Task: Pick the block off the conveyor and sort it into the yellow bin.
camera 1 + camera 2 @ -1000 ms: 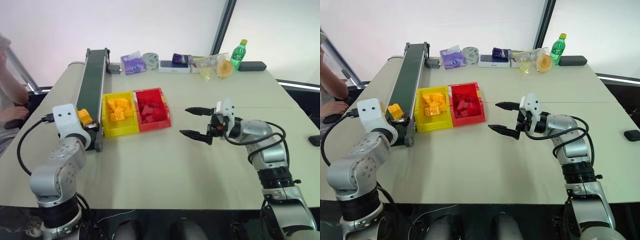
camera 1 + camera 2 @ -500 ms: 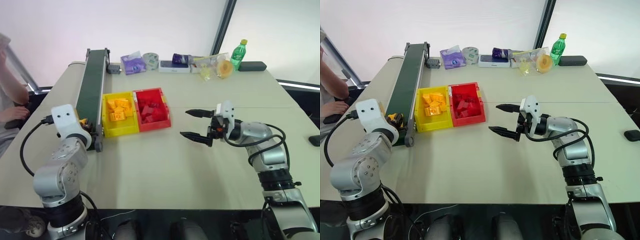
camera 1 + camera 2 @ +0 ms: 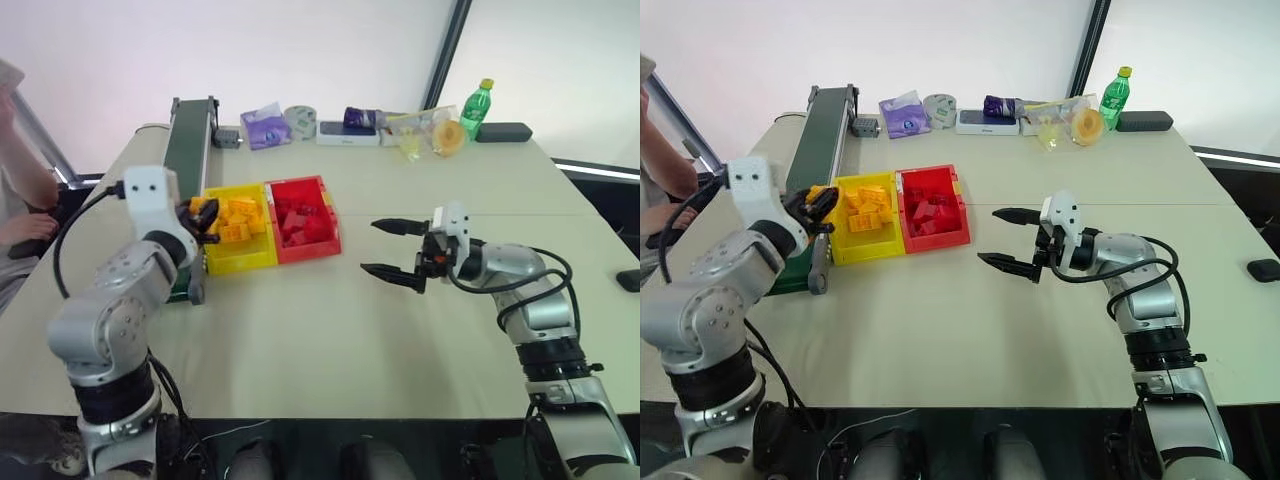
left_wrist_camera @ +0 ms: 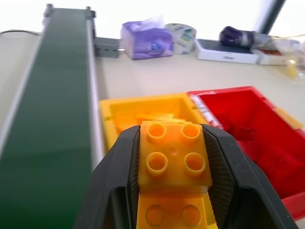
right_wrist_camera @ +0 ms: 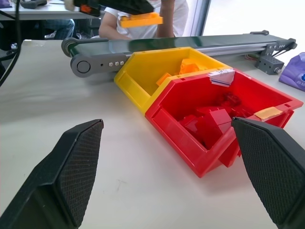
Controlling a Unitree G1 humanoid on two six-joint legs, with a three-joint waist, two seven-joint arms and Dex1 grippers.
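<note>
My left gripper (image 3: 203, 215) is shut on the yellow-orange block (image 4: 174, 157), held level above the conveyor's near end beside the left wall of the yellow bin (image 3: 240, 257). The block (image 5: 140, 20) also hangs in the air over the belt in the right wrist view. Several yellow bricks lie in the yellow bin (image 4: 114, 112). The dark green conveyor (image 3: 185, 165) runs along the bin's left side, its belt (image 4: 47, 95) bare. My right gripper (image 3: 368, 246) stands open over the table to the right of the bins, pointing toward them, with nothing between its fingers.
A red bin (image 3: 312, 250) with red bricks is joined to the yellow bin's right side. A person (image 3: 20, 200) sits at the table's left. A green bottle (image 3: 477, 105), a purple packet (image 3: 265, 125) and other items line the far edge.
My left gripper shut on the block at the conveyor's near end, then lifted it and swung right toward the yellow bin. The right arm has kept still.
</note>
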